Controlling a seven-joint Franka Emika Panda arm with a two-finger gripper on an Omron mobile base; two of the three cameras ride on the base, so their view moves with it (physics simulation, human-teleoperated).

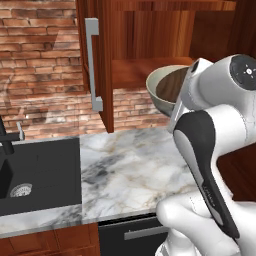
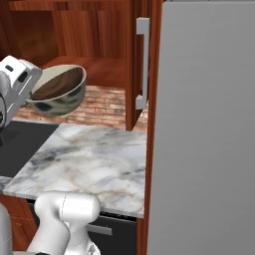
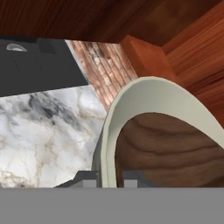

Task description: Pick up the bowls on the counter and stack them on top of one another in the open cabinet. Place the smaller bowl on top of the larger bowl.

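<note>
White arm [image 1: 220, 125], dark joints

open cabinet [image 1: 150, 30] mouth clear ahead, door [image 1: 97, 65] edge obstacle left, bare counter [image 1: 130, 165] below

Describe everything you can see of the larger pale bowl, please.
The larger bowl is deep and round, cream inside, greyish outside with dark blotches. It hangs tilted in the air above the counter, before the open cabinet. The smaller bowl, dark and wood-like, lies inside it. The fingers pinch its rim.
</note>
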